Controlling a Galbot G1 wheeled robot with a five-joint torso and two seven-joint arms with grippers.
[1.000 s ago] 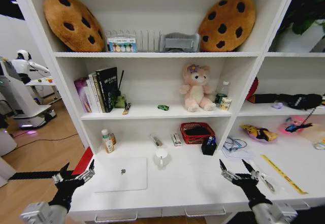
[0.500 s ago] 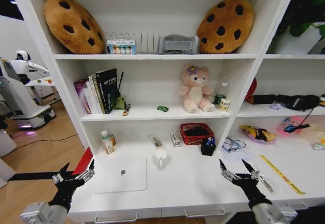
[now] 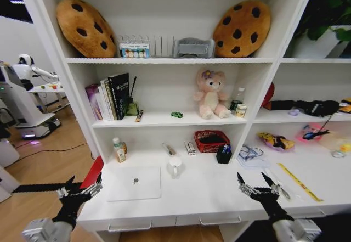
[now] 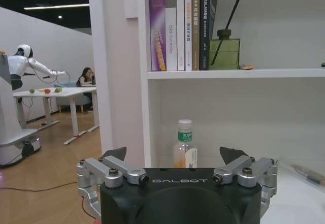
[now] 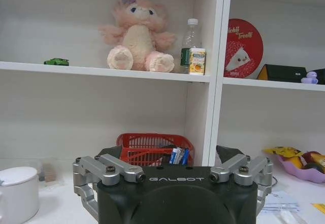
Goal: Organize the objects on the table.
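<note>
Silver laptop [image 3: 135, 183] lies between the grippers [image 3: 81, 191] [image 3: 256, 188] — jaws wide, empty.

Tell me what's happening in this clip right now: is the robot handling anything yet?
Nothing is being handled. The robot faces the white desk and shelving with both arms held low at the front edge. The left gripper hangs open off the desk's left corner, near the closed silver laptop; the right gripper is open over the desk's right part. The bottle, white cup and red basket sit untouched.
</note>
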